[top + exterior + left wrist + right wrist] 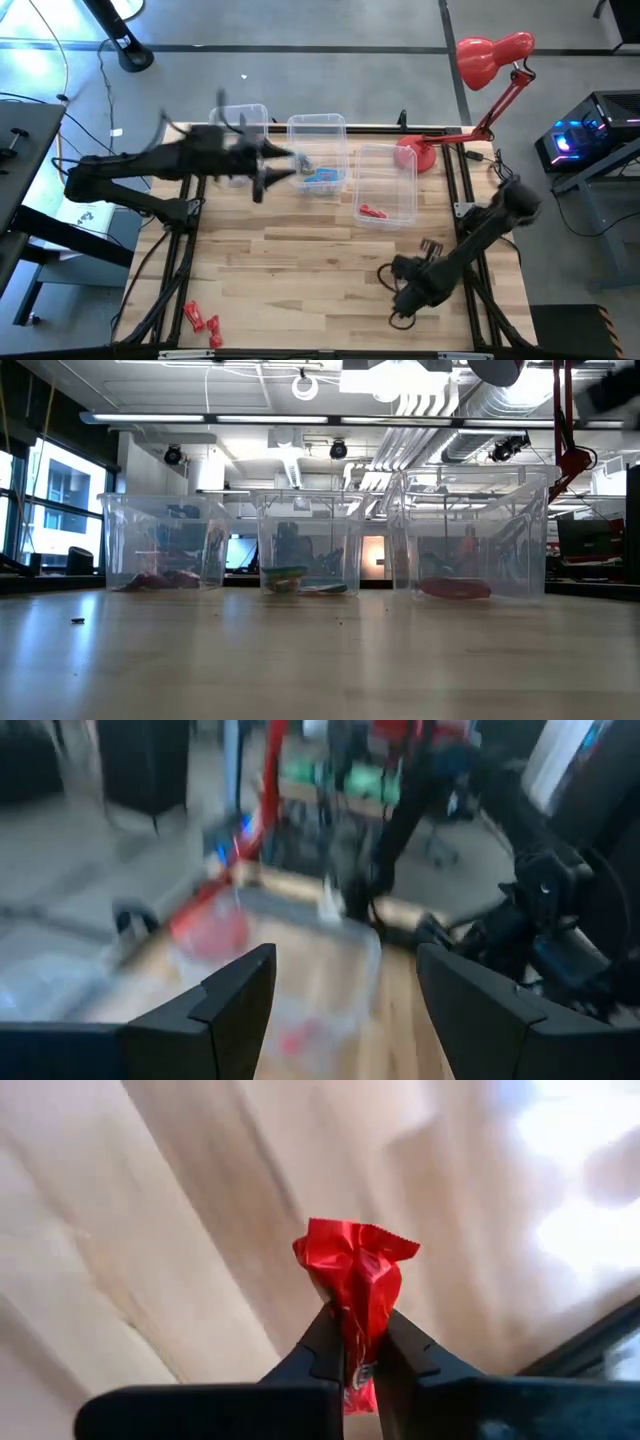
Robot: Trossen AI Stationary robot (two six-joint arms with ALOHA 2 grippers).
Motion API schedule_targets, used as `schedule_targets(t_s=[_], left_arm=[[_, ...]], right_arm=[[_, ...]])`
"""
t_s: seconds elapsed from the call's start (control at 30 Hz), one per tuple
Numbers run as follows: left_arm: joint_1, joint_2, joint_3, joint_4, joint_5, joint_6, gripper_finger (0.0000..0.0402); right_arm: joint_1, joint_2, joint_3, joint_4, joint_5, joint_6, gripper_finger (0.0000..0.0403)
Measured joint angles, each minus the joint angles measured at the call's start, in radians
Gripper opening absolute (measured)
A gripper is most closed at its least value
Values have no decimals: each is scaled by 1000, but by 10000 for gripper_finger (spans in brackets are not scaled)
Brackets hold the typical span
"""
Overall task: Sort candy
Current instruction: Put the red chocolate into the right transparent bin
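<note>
Sorting looks well under way, and the wooden table (pixel 320 260) is nearly bare of loose sweets, with only a small cluster of red candies (pixel 202 322) left near its front left corner. Three clear bins stand in a row along the far edge. The left bin (pixel 243 120) is mostly hidden under the left arm from above; the low view shows something dark reddish on its floor, too unclear to name. The middle bin (pixel 318 150) holds blue candies (pixel 322 178). The right bin (pixel 388 185) holds red candies (pixel 372 212). The left gripper (pixel 268 170) hangs by the middle bin, fingers spread wide with nothing between them. The right gripper (pixel 358 1355), low over the front right of the table, pinches a red candy (pixel 355 1270) tight. By my judgement, that one goes to the right bin, then the corner cluster remains.
</note>
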Motion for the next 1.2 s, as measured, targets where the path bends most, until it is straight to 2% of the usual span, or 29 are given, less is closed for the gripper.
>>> schedule_targets(t_s=[0.1, 0.23, 0.37, 0.47, 0.53, 0.67, 0.73, 0.97, 1.1, 1.2], left_arm=[[0, -41, 78, 3, -75, 76, 237], [0, -91, 135, 0, -150, 119, 237], [0, -131, 141, -11, -155, 93, 237], [0, -143, 141, -40, -151, 44, 237], [0, -143, 141, -74, -129, 11, 237], [-16, -140, 140, -156, -84, -51, 237], [-33, -139, 140, -195, -79, -74, 237], [-94, -138, 140, -290, -80, -169, 237], [-156, -103, 139, -476, -81, -305, 236], [-241, -38, 121, -659, -75, -446, 234]], right_arm=[[-35, -108, 40, -44, 132, -37, 10], [-132, -258, 113, 6, 363, -92, 10], [-263, -349, 134, 79, 568, -168, 13], [-374, -400, 121, 102, 651, -184, 33], [-452, -408, 98, 104, 627, -199, 54], [-605, -407, 57, 163, 447, -297, 109], [-658, -393, 37, 208, 400, -352, 141], [-767, -372, 33, 251, 364, -542, 231], [-782, -381, 50, 256, 354, -630, 248], [-785, -385, 51, 266, 354, -670, 249]])
